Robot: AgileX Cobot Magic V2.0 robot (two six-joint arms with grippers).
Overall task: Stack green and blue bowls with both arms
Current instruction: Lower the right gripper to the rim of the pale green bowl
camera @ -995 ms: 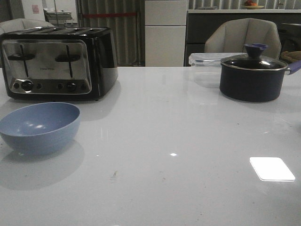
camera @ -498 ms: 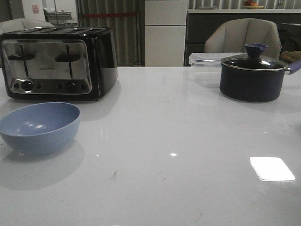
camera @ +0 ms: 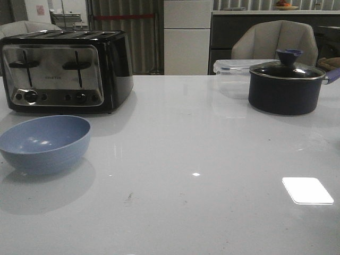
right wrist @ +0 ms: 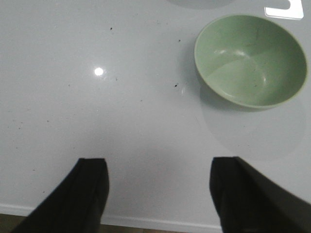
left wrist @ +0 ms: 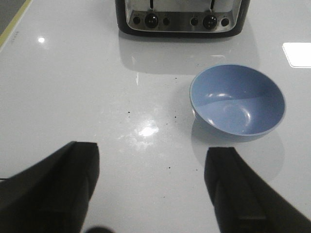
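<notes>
Front view: a matte, round, dusty blue bowl (camera: 44,143) stands upright and open on the near left of the glossy white surface (camera: 212,159), just in front of a black and chrome four-slot toaster (camera: 64,69). A dark blue lidded pot (camera: 287,85) sits at the far right, with a clear plastic container (camera: 231,74) just beside it. Neither arm appears here, and the green bowl lies outside this frame.

Left wrist view: the left gripper (left wrist: 153,189) hangs above the surface with its black fingers (left wrist: 63,184) spread wide and nothing between them. The blue bowl (left wrist: 237,102) lies ahead, offset toward one finger and apart from both, with the toaster (left wrist: 180,14) beyond it. The wide spread suits closing on a bowl wall, so this reads as an approach not yet begun.

Right wrist view: the right gripper (right wrist: 160,194) likewise holds its fingers (right wrist: 243,194) wide and empty, near the surface's near edge. The matte, round, pale sage green bowl (right wrist: 250,58) rests upright ahead, clear of the fingers. Both bowls stand separate, so the stacking is judged still entirely to do.
</notes>
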